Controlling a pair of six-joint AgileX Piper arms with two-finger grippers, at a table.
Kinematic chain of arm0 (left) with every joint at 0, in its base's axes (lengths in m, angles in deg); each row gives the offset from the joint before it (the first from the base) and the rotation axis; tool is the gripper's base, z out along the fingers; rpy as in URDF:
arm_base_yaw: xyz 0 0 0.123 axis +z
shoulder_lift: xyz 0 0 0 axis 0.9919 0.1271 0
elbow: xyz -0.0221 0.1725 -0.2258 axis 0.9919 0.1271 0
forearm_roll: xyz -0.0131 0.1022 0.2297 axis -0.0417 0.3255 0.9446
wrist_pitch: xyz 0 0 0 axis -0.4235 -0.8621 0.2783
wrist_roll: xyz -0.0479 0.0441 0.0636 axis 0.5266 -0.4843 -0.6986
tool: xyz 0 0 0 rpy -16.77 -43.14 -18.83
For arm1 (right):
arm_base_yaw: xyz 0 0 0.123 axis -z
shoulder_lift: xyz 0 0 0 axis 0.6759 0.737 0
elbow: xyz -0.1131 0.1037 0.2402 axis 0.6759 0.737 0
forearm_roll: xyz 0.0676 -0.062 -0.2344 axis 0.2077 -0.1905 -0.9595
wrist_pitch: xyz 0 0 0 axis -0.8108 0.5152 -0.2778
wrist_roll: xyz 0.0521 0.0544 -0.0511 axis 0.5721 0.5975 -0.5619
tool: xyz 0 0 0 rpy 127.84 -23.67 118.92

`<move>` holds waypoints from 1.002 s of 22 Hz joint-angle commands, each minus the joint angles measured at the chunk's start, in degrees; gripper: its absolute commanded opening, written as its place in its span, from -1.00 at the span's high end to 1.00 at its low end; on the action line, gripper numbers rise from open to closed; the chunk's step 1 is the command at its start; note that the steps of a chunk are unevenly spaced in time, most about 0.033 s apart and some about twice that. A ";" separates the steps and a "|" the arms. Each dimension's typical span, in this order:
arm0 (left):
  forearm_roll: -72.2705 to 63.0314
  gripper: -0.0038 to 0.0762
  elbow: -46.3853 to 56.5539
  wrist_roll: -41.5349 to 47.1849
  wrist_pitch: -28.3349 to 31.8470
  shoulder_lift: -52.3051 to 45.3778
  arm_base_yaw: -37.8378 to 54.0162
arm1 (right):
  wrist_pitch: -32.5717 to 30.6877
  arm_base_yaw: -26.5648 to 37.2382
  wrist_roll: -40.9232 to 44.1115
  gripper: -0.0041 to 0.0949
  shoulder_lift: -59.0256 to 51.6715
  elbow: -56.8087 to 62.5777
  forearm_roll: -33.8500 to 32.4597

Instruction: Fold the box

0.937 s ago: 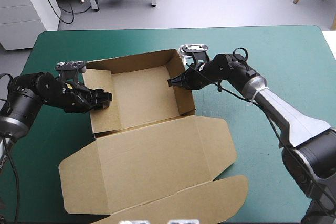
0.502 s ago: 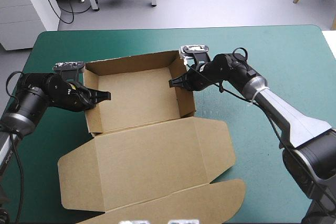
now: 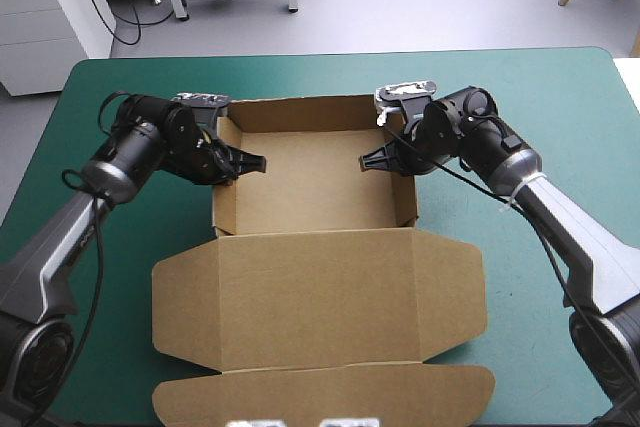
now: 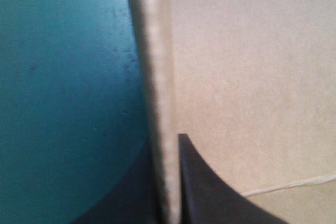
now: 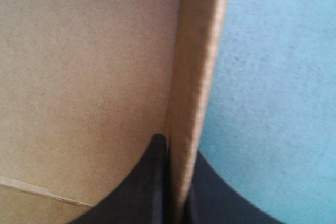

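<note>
The brown box point(image 3: 310, 187) stands as an open tray in the middle of the table, walls raised. Its lid point(image 3: 320, 297) lies flat toward the front edge. My left gripper point(image 3: 243, 162) is shut on the tray's left wall point(image 3: 222, 197), one black finger inside and one outside. In the left wrist view the wall's edge point(image 4: 159, 93) runs straight up between the fingers of the left gripper point(image 4: 168, 182). My right gripper point(image 3: 372, 160) is shut on the right wall point(image 3: 405, 187). In the right wrist view that wall point(image 5: 197, 77) sits pinched in the right gripper point(image 5: 176, 182).
The lid's tuck flap point(image 3: 320, 395) reaches almost to the table's front edge. Teal-green cover point(image 3: 545, 107) shows to the right of the box, in a band beyond its far wall, and at the left point(image 3: 90, 267).
The left gripper has shut on the left wall. Both arms have carried the box to the right and turned it square to the table's edges. The right grip is unchanged.
</note>
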 commanded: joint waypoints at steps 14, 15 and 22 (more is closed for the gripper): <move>-5.49 0.88 -5.79 -4.83 -2.89 10.14 -6.49 | -10.23 -0.62 -2.81 0.85 4.21 1.14 -4.90; -5.49 0.81 -5.79 -4.83 -2.89 10.14 -6.76 | -10.23 -0.74 -2.52 0.77 4.21 1.14 -5.48; -5.26 -0.66 -6.03 -8.15 -1.30 10.14 -7.31 | -10.23 -0.60 4.48 -0.29 4.21 1.00 -9.49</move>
